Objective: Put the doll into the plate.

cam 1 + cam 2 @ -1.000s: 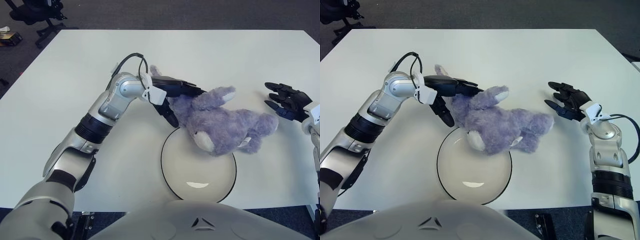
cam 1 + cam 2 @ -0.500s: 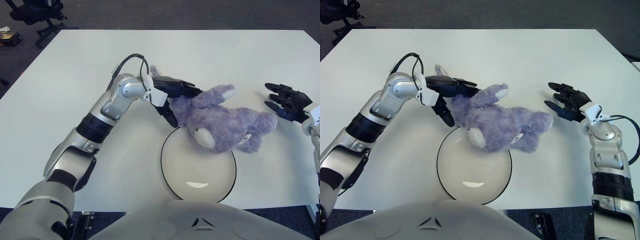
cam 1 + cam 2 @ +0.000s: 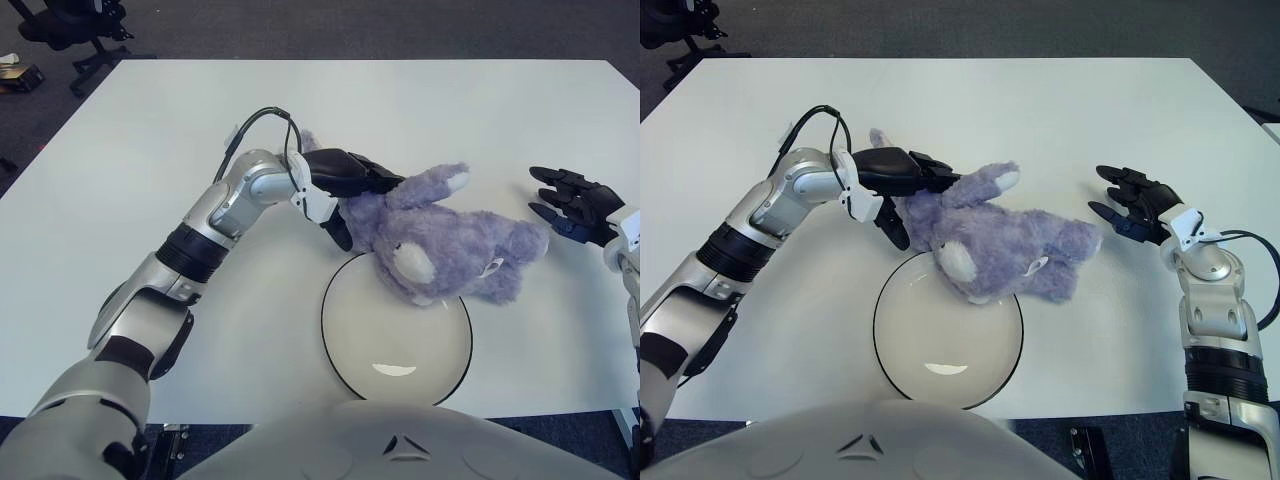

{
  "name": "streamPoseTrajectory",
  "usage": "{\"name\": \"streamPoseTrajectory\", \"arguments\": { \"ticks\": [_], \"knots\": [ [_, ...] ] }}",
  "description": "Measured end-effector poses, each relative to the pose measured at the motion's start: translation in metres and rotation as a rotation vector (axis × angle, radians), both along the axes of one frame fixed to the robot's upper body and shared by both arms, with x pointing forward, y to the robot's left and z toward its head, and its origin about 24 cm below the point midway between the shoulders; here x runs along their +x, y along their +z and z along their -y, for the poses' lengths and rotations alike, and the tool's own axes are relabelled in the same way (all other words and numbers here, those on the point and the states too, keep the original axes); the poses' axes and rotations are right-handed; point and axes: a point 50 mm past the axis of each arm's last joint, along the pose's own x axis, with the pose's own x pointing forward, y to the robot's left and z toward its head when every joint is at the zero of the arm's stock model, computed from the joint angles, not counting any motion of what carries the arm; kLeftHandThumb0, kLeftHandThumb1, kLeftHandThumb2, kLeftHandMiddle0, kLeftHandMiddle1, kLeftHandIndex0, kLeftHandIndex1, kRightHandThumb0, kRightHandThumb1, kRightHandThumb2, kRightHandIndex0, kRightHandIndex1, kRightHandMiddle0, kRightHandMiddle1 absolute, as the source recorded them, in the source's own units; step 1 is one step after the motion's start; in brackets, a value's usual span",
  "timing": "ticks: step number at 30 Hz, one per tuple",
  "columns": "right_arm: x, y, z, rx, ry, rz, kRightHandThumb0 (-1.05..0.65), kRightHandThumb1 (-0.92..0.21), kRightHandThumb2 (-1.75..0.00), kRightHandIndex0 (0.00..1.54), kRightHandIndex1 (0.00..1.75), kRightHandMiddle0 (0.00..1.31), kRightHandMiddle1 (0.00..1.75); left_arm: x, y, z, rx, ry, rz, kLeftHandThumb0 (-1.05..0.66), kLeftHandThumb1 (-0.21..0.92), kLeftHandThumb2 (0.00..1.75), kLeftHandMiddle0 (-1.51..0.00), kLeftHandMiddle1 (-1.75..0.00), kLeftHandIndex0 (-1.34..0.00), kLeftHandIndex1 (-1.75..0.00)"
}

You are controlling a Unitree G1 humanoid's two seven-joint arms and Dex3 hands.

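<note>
A purple plush doll [image 3: 440,240] lies partly over the far rim of a white plate with a dark rim [image 3: 340,345]; its head hangs over the plate and its body stretches right over the table. My left hand [image 3: 345,195] is around the doll's left end, with fingers over the top and the thumb below it. It also shows in the right eye view [image 3: 902,190]. My right hand [image 3: 575,205] hovers open at the right, apart from the doll.
The white table [image 3: 150,150] ends at its far edge near the top of the view. Beyond it lies dark carpet with an office chair base [image 3: 85,35] at the top left.
My left hand has turned and moved down slightly with the doll, and the doll's head has rolled a little up and to the right over the plate's rim. The right hand has stayed still.
</note>
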Motion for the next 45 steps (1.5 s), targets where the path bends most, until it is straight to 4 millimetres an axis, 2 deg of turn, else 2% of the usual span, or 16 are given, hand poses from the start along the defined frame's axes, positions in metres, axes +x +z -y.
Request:
{"name": "streamPoseTrajectory", "arguments": {
  "ticks": [6, 7, 9, 11, 14, 15, 17, 19, 22, 23, 27, 30, 33, 35, 38, 45],
  "knots": [
    [0.000, 0.000, 0.000, 0.000, -0.001, -0.001, -0.68, -0.92, -0.36, 0.47, 0.00, 0.43, 0.01, 0.000, 0.000, 0.000, 0.012, -0.006, 0.017, -0.57, 0.83, 0.00, -0.48, -0.07, -0.38, -0.03],
    [0.000, 0.000, 0.000, 0.000, -0.001, -0.001, -0.68, -0.92, -0.36, 0.47, 0.00, 0.43, 0.01, 0.000, 0.000, 0.000, 0.014, -0.006, 0.020, -0.55, 0.83, 0.00, -0.47, -0.13, -0.41, -0.03],
    [0.000, 0.000, 0.000, 0.000, -0.001, -0.001, -0.68, -0.92, -0.36, 0.47, 0.00, 0.43, 0.01, 0.001, 0.000, 0.000, 0.018, -0.007, 0.027, -0.50, 0.84, 0.00, -0.32, -0.56, -0.50, -0.03],
    [0.000, 0.000, 0.000, 0.000, -0.001, -0.001, -0.68, -0.92, -0.36, 0.47, 0.00, 0.43, 0.01, 0.001, -0.001, 0.000, 0.018, -0.007, 0.033, -0.46, 0.84, 0.00, -0.23, -0.82, -0.57, -0.04],
    [0.000, 0.000, 0.000, 0.000, -0.001, -0.002, -0.68, -0.92, -0.36, 0.47, 0.00, 0.43, 0.01, 0.001, -0.001, -0.001, 0.017, -0.007, 0.039, -0.42, 0.85, 0.00, -0.15, -1.06, -0.62, -0.07],
    [0.000, 0.000, 0.000, 0.000, -0.001, -0.002, -0.68, -0.92, -0.36, 0.47, 0.00, 0.43, 0.01, 0.002, -0.002, -0.001, 0.017, -0.007, 0.039, -0.39, 0.85, 0.00, -0.15, -1.15, -0.60, -0.19],
    [0.000, 0.000, 0.000, 0.000, -0.001, -0.002, -0.68, -0.92, -0.36, 0.47, 0.00, 0.43, 0.01, 0.003, -0.002, -0.002, -0.010, -0.013, 0.021, -0.29, 0.86, 0.00, -0.12, -1.42, -0.44, -0.74],
    [0.000, 0.001, 0.000, 0.000, -0.001, -0.003, -0.68, -0.92, -0.36, 0.47, 0.00, 0.43, 0.01, 0.004, -0.004, -0.004, -0.041, -0.021, -0.005, -0.22, 0.87, 0.01, -0.11, -1.57, -0.33, -1.11],
    [-0.001, 0.001, -0.001, 0.000, -0.002, -0.003, -0.68, -0.92, -0.36, 0.47, 0.00, 0.43, 0.01, 0.006, -0.006, -0.008, -0.069, -0.026, -0.038, -0.19, 0.87, 0.01, -0.10, -1.63, -0.28, -1.27],
    [-0.001, 0.001, 0.000, 0.000, -0.002, -0.003, -0.68, -0.92, -0.36, 0.47, 0.00, 0.43, 0.01, 0.007, -0.007, -0.009, -0.073, -0.025, -0.043, -0.25, 0.89, 0.09, -0.12, -1.66, -0.36, -1.33],
    [-0.001, 0.001, 0.000, 0.000, -0.003, -0.004, -0.69, -0.92, -0.36, 0.47, 0.00, 0.43, 0.01, 0.009, -0.010, -0.012, -0.094, -0.022, -0.071, -0.05, 0.74, 0.56, -0.36, -1.48, -0.40, -1.56],
    [-0.001, 0.001, 0.000, 0.000, -0.004, -0.004, -0.69, -0.92, -0.36, 0.47, 0.00, 0.43, 0.01, 0.011, -0.011, -0.013, -0.096, -0.009, -0.080, -0.02, 0.65, 0.75, -0.43, -1.46, -0.38, -1.65],
    [-0.001, 0.001, 0.000, 0.000, -0.005, -0.004, -0.69, -0.92, -0.36, 0.47, 0.00, 0.43, 0.00, 0.012, -0.011, -0.014, -0.096, 0.005, -0.087, -0.01, 0.56, 0.91, -0.51, -1.48, -0.37, -1.70],
    [-0.001, 0.001, 0.000, 0.001, -0.006, -0.004, -0.69, -0.92, -0.36, 0.47, 0.00, 0.43, 0.00, 0.014, -0.011, -0.014, -0.098, 0.020, -0.094, 0.00, 0.47, 1.07, -0.52, -1.61, -0.36, -1.73],
    [-0.001, 0.001, 0.000, 0.001, -0.006, -0.004, -0.69, -0.92, -0.35, 0.47, 0.00, 0.43, 0.00, 0.014, -0.011, -0.014, -0.112, 0.033, -0.097, 0.00, 0.41, 1.18, -0.53, -1.70, -0.39, -1.70],
    [-0.001, 0.001, 0.000, 0.001, -0.008, -0.005, -0.69, -0.92, -0.35, 0.47, 0.00, 0.43, 0.00, 0.010, -0.015, -0.015, -0.207, 0.026, -0.078, 0.00, 0.38, 1.20, -0.55, -1.74, -0.45, -1.61]
  ]
}}
